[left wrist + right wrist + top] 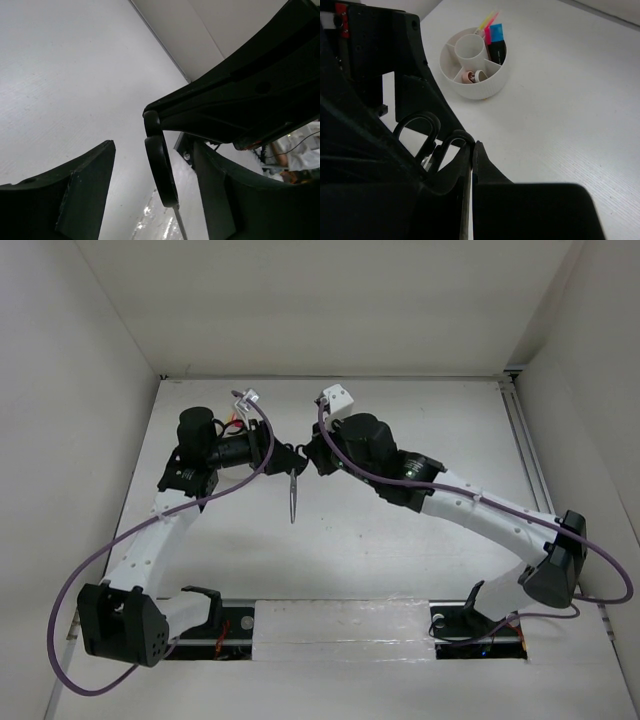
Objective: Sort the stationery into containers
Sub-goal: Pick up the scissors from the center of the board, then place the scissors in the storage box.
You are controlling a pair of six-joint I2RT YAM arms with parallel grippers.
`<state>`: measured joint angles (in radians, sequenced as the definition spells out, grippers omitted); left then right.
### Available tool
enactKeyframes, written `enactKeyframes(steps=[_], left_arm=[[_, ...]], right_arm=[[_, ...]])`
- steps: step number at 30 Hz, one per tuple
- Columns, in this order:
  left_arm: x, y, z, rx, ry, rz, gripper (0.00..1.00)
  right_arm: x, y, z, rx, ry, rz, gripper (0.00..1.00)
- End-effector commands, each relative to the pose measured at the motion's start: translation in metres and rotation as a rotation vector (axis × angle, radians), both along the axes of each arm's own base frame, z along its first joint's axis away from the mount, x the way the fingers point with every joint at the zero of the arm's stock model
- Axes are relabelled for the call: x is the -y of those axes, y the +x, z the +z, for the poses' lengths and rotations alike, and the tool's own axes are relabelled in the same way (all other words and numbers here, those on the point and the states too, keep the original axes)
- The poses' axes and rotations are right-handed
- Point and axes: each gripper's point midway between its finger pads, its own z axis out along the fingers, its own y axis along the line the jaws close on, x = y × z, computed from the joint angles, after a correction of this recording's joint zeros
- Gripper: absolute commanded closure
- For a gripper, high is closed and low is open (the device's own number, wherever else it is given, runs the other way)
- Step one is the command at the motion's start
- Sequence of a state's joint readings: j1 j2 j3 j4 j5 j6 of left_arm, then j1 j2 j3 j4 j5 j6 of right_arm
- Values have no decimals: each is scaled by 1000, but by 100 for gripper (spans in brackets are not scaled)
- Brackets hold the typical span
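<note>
While the right gripper [472, 150] pinches 1 handle loop of the black-handled scissors [292, 496], blades hanging toward the arm bases, the left gripper [152, 165] has its jaws spread either side of the other loop, clear of it. Beyond the scissors sits the white tray [485, 90], holding highlighters [496, 45].

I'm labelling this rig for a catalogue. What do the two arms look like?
Both the left arm and the right arm have white links dotted with small holes, joined by bulky black joint housings and ending in black bases. A purple cable loops loosely along each arm. The fingers are matte black, angular plastic.
</note>
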<state>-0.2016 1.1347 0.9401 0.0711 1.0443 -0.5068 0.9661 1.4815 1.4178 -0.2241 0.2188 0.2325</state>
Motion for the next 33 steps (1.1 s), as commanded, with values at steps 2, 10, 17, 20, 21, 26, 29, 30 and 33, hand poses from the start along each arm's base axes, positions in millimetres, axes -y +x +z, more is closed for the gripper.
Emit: enactKeyframes(steps=[2,10,17,20,21,26,29,30,33], left_arm=[[1,-2,10,65,-10,-27,50],[-2,9,3,39,28,22,100],[-35,73,18,124,151,404,100],[-55,102,42,206,158,578,100],[-61,109,56,263,151,621,100],[-117,156,81,379,208,953,100],[-150,170,91,500,251,1109,100],[-160,175,88,514,284,1156,100],[-167,182,87,598,337,1182,100]], right_arm=[[-16,-5,37,53,99,34,100],[-13,-1,44,76,103,8,46],[42,3,45,128,86,-161,0],[62,-4,45,134,94,-173,0],[68,-3,44,135,95,-184,0],[85,-24,37,134,110,-141,0],[92,-40,32,135,116,-84,0],[92,-45,30,132,119,-64,0],[100,-52,24,139,133,-52,0]])
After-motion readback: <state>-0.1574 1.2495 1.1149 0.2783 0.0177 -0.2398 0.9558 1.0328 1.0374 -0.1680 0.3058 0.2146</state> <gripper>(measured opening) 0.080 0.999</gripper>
